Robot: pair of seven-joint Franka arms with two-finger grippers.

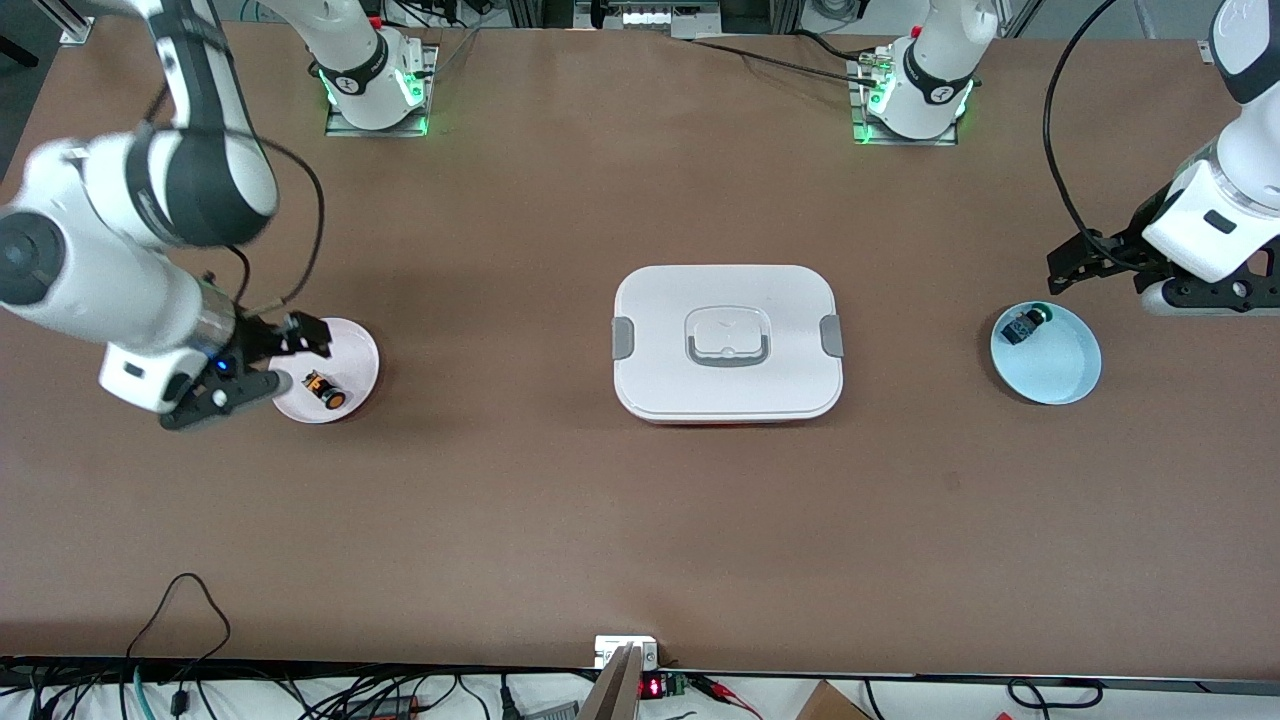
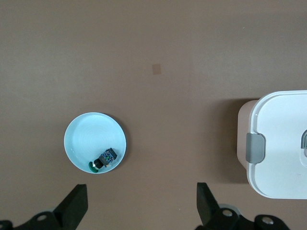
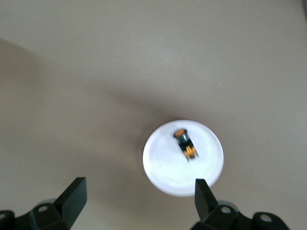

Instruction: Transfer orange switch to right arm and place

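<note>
Two switches, two plates, one lidded box (image 1: pixel 727 343) on counter. Orange switch (image 1: pixel 325 390) lies on pink plate (image 1: pixel 352 345), just off right gripper (image 1: pixel 262 362), jaws wide, empty. Green switch (image 1: pixel 1024 326) on blue plate (image 1: pixel 1060 370), near left gripper (image 1: pixel 1062 270), jaws wide; its arm cut off by frame edge.

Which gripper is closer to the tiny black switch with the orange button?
Right. The right gripper hangs open over the pink plate's edge beside the orange switch; the left gripper waits at the table's left-arm end.

Orange switch (image 3: pixel 185 143) lies on white plate (image 3: pixel 158 165); right gripper (image 3: pixel 136 195) above, fingers apart, w/ nothing held
</note>
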